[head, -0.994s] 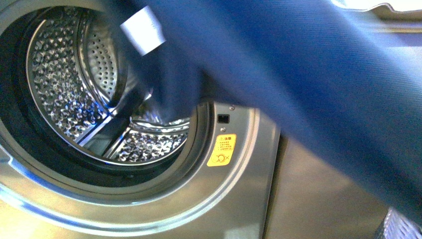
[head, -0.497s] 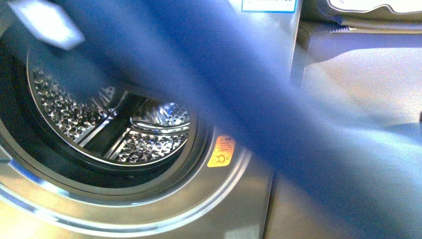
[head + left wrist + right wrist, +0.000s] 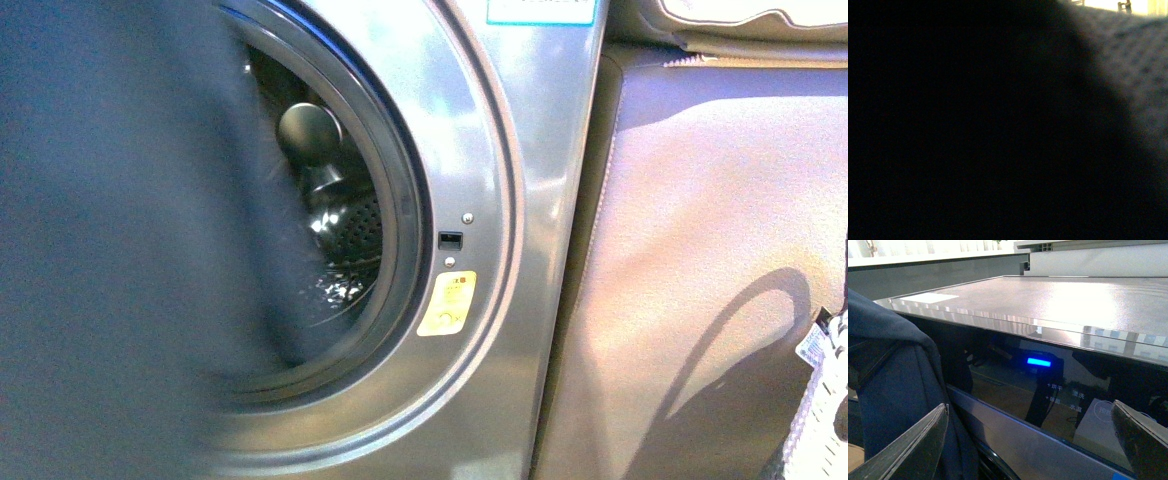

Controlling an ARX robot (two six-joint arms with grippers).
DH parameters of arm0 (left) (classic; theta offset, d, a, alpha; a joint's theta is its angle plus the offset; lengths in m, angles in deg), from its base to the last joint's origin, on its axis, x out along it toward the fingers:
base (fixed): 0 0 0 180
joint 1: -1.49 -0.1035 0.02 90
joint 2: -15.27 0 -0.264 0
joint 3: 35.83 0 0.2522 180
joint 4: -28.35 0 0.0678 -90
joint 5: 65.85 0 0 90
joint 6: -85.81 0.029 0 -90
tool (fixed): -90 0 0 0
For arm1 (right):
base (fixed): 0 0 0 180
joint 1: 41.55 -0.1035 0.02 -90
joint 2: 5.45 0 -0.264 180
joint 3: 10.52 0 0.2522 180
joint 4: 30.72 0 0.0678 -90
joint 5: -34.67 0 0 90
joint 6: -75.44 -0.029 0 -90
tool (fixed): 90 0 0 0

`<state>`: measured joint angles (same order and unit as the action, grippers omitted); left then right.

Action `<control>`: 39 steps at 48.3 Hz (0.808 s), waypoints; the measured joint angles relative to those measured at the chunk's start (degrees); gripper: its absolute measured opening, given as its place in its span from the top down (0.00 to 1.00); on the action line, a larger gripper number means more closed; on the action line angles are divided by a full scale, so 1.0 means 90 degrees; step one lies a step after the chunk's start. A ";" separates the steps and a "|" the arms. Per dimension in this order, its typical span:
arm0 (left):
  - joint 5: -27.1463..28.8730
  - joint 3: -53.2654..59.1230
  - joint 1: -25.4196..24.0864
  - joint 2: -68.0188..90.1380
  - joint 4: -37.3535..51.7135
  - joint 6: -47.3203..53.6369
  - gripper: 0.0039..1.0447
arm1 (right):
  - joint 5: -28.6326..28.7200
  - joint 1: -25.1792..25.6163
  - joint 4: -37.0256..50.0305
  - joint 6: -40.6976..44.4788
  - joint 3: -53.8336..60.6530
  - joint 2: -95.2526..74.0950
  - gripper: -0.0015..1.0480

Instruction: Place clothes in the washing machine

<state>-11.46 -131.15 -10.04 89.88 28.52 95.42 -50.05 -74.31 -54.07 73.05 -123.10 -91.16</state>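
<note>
The clothes, a dark navy garment, hang blurred over the left of the front view and cover most of the porthole of the silver-grey washing machine. A strip of the steel drum shows beside the fabric. The left wrist view is dark, and my left gripper, shut on the clothes, shows in no frame. In the right wrist view my right gripper is open and empty in front of the machine's dark control panel. The clothes hang just beside one of its fingers.
A yellow sticker sits on the machine's front by the door rim. A grey-beige cabinet stands right of the machine, cream fabric lies on top of it, and a white woven basket shows at the lower right.
The clothes have swung from across the right of the front view to the left, uncovering the cabinet and now hiding most of the porthole.
</note>
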 joint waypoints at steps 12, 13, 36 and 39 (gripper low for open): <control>0.0459 -0.0044 -0.0155 0.0206 -0.0435 -0.0279 0.96 | 0.0002 0.0000 0.0000 0.0000 0.0000 0.0002 0.07; 0.0442 0.0036 -0.0160 0.0189 -0.0333 -0.0301 0.96 | 0.0002 0.0000 0.0000 0.0002 0.0000 0.0002 0.07; 0.0294 0.3089 -0.0012 -0.0702 0.1693 -0.1093 0.96 | 0.0019 -0.0002 0.0000 0.0000 0.0000 0.0002 0.07; 0.0408 0.3291 0.0010 -0.0692 0.1897 -0.1137 0.96 | 0.0019 -0.0002 0.0000 0.0000 0.0000 0.0002 0.07</control>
<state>-7.79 -101.54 -9.96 83.65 45.60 85.19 -49.87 -74.33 -54.07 73.05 -123.10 -91.14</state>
